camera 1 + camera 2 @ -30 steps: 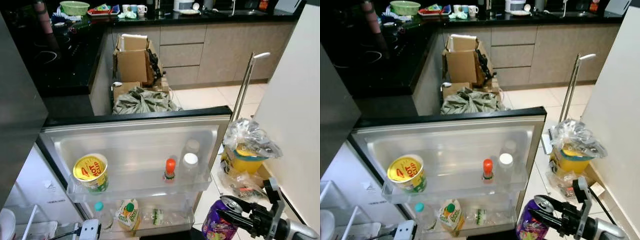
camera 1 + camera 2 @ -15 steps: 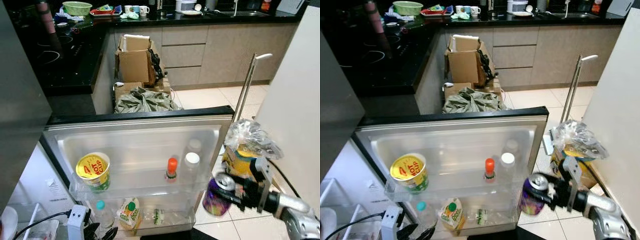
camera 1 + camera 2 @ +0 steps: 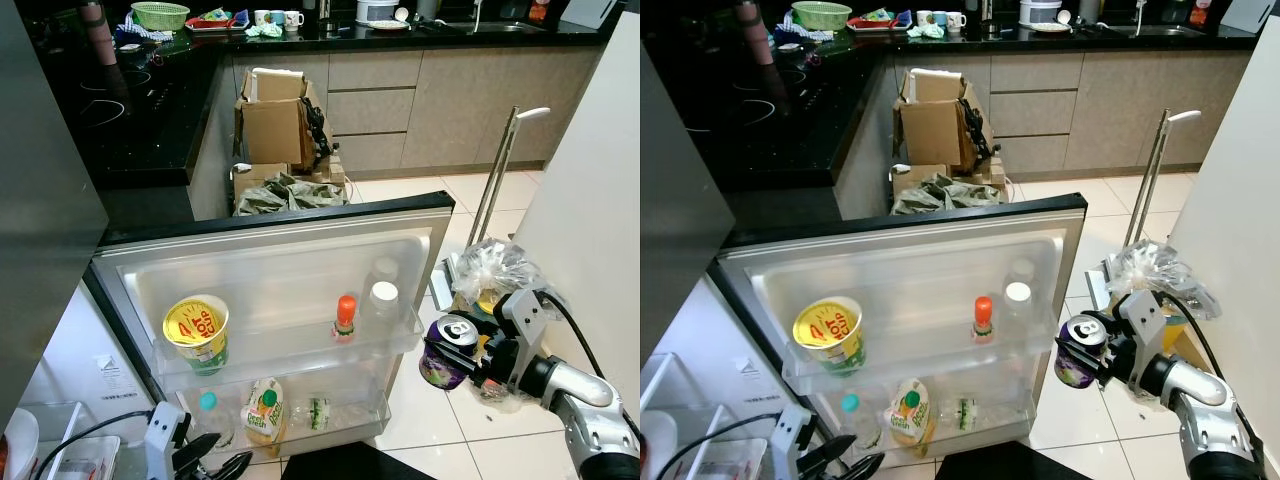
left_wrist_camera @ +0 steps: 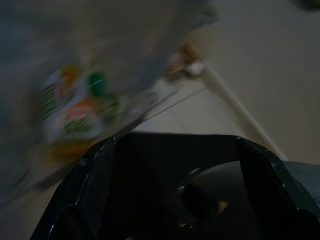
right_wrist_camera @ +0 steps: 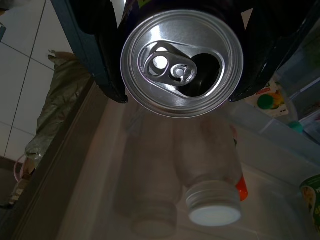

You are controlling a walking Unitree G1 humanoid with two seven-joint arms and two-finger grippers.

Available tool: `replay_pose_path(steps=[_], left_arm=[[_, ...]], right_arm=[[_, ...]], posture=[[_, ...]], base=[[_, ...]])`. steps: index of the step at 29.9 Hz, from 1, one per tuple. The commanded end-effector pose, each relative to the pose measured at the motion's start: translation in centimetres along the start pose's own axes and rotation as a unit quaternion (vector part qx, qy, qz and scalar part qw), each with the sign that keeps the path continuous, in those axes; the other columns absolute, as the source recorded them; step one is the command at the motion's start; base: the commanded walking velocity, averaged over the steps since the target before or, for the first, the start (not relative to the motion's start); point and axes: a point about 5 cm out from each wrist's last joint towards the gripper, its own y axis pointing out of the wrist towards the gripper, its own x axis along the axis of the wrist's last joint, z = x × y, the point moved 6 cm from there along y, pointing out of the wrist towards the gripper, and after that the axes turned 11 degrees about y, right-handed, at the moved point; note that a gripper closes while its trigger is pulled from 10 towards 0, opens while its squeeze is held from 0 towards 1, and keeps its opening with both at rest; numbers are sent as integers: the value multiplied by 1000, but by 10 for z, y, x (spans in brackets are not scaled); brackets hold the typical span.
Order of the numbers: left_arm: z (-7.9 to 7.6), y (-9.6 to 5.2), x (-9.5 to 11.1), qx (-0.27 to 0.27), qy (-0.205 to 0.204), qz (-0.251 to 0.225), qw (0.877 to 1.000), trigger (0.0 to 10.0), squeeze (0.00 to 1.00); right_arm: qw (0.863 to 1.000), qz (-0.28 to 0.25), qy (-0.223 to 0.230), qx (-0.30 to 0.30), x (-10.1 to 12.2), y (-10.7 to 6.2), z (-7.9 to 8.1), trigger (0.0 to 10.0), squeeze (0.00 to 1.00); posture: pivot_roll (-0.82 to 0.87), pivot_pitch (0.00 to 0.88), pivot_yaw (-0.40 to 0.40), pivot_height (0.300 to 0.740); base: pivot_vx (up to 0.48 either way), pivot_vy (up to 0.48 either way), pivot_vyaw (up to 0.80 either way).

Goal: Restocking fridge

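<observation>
A purple drink can (image 3: 441, 366) with an open silver top (image 5: 182, 62) hangs in my right gripper (image 3: 452, 357), which is shut on it. It sits just off the free right edge of the open fridge door (image 3: 270, 262), level with the upper door shelf. That shelf holds a yellow cup (image 3: 197, 333), an orange-capped bottle (image 3: 345, 318) and a white-capped bottle (image 3: 382, 305). On the lower shelf are a juice pouch (image 3: 262, 408) and small bottles. My left gripper (image 3: 215, 462) hangs low in front of the door, open and empty.
A plastic bag with a yellow tub (image 3: 495, 275) lies on the tiled floor behind the can, against the white wall (image 3: 590, 190). A metal pole (image 3: 497, 170) leans there. Cardboard boxes (image 3: 272, 125) and a crumpled grey bag (image 3: 290, 190) stand beyond the door, beside the black counter (image 3: 120, 110).
My right gripper has lifted the can slightly and moved it a short way across. The camera has shifted too. The left gripper stays low.
</observation>
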Motion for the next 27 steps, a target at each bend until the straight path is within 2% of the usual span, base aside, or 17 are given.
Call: replay_pose_path(steps=[1, 5, 8, 9, 13, 22, 25, 27], left_arm=[[-7, 2, 0, -21, -4, -8, 1000, 10000, 0], [-18, 4, 10, -75, 7, -23, 997, 10000, 0], [-32, 6, 20, -133, 22, -36, 990, 10000, 0], [-32, 6, 20, -133, 22, -36, 990, 10000, 0], [-53, 7, 38, -199, 54, -54, 977, 10000, 0], [-70, 9, 56, -235, 76, -77, 966, 10000, 0], [-78, 11, 61, -251, 97, -73, 960, 10000, 0], [-95, 19, 72, -277, 137, -66, 949, 10000, 0]], right_arm=[[1000, -4, 0, -2, 1, -3, -2, 10000, 0], [1000, -4, -4, -4, 0, -2, -3, 10000, 0], [1000, -4, -13, -14, 1, 0, -6, 10000, 0], [1000, -4, -13, -14, 1, 0, -6, 10000, 0], [998, -2, -35, -43, 5, 3, -15, 10000, 0], [998, -7, -44, -51, 10, 4, -19, 10000, 0], [997, -2, -53, -56, 10, 5, -21, 10000, 0], [996, 3, -68, -64, 13, 7, -25, 10000, 0]], posture=[[-48, 26, 6, 740], [-48, 26, 6, 740], [-48, 26, 6, 740], [-48, 26, 6, 740], [-42, 26, 8, 740], [-38, 26, 5, 740], [-38, 21, 5, 740], [-38, 21, 5, 740]], base=[[0, 0, 0], [0, 0, 0], [0, 0, 0], [0, 0, 0], [0, 0, 0], [0, 0, 0], [0, 0, 0], [0, 0, 0]])
